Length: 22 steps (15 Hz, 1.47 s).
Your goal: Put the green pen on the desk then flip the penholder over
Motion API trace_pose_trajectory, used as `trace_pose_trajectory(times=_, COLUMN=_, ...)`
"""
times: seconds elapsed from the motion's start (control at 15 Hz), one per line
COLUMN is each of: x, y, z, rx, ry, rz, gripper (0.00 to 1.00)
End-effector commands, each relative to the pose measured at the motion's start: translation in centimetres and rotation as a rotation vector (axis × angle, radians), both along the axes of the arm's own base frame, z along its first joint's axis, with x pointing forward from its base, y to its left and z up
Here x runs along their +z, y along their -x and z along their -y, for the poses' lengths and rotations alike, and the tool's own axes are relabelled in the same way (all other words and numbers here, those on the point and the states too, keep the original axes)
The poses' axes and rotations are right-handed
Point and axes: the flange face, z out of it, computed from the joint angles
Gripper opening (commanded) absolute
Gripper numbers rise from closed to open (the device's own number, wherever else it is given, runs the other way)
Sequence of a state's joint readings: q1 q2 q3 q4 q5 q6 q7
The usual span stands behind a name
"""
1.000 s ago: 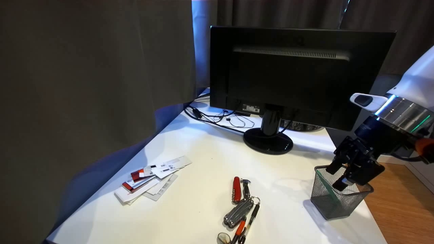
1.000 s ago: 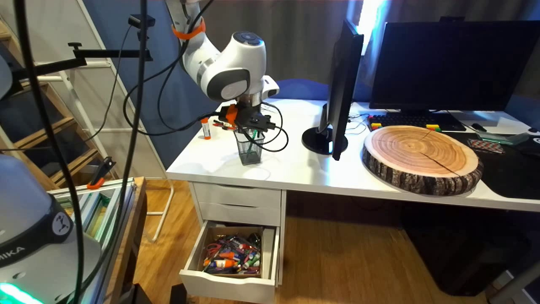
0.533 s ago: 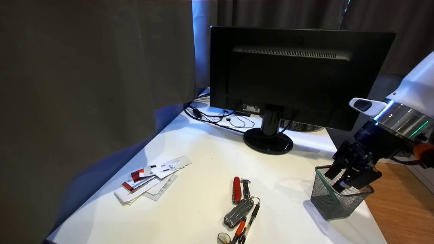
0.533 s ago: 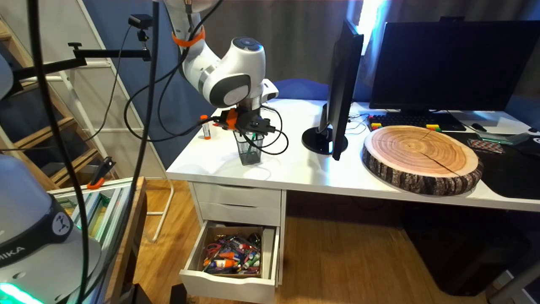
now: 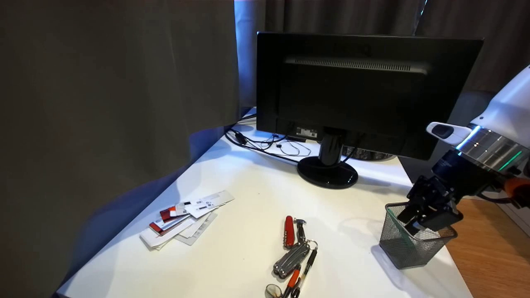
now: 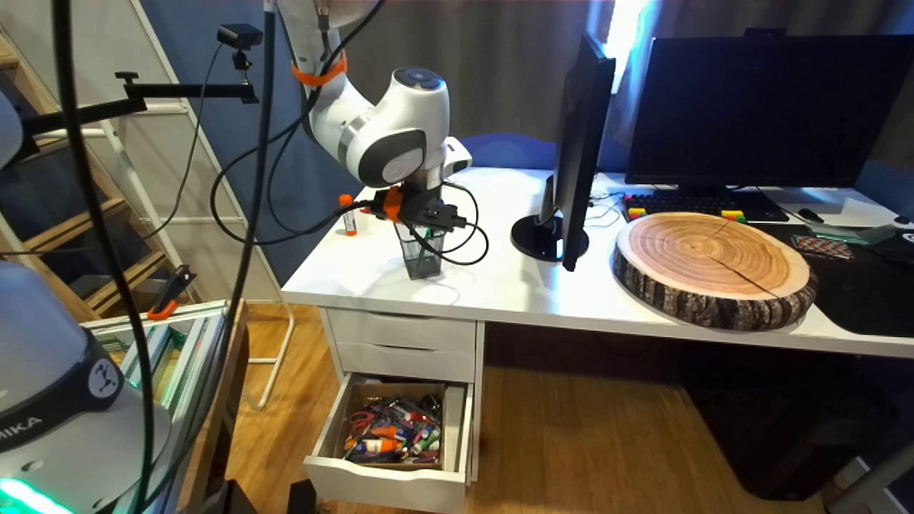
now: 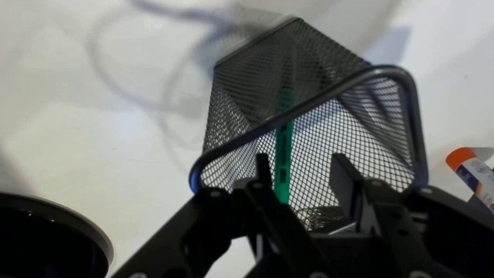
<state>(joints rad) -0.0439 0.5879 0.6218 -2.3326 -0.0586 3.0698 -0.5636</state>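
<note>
This is an office workspace: a white table (image 6: 500,293) carries two monitors (image 6: 764,114), a keyboard (image 6: 750,205) and a mesh penholder (image 6: 423,265). Below, an open drawer (image 6: 389,487) holds what look like pens and markers (image 6: 393,433), too small to be sure.

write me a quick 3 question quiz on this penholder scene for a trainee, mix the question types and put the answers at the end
1. Multiple choice: where is the green pen?
a) on the keyboard
b) leaning inside the penholder
c) flat on the wood slice

2. True or false: the robot's fingers stand apart.

3. Fill in the colour: the pocketknife lying on the desk near the silver multi-tool is ____.

Key: 1. b; 2. true; 3. red
</note>
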Motion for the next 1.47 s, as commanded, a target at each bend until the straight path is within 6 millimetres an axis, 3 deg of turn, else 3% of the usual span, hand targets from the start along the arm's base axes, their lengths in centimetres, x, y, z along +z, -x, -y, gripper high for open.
trace_pose_trajectory(times=0.0, x=-0.6, y=-0.2, z=0.1, rx=-0.022, ry=-0.010, rz=0.008, gripper=0.26)
trace_pose_trajectory(times=0.13, x=-0.9, y=-0.2, z=0.2, rx=-0.028, ry=-0.016, rz=0.007, gripper=0.22)
trace_pose_trajectory(times=0.67, x=-1.6, y=-0.3, z=0.0, rx=-0.045, ry=-0.036, rz=0.024, gripper=0.38)
trace_pose_trajectory(times=0.8, x=-1.8, y=-0.2, z=0.1, rx=-0.045, ry=-0.039, rz=0.026, gripper=0.19)
trace_pose_trajectory(times=0.87, x=-1.9, y=-0.2, z=0.1, rx=-0.045, ry=-0.040, rz=0.026, gripper=0.02)
trace_pose_trajectory(times=1.4, x=-1.1, y=0.0, z=0.6, rx=-0.062, ry=-0.051, rz=0.057, gripper=0.03)
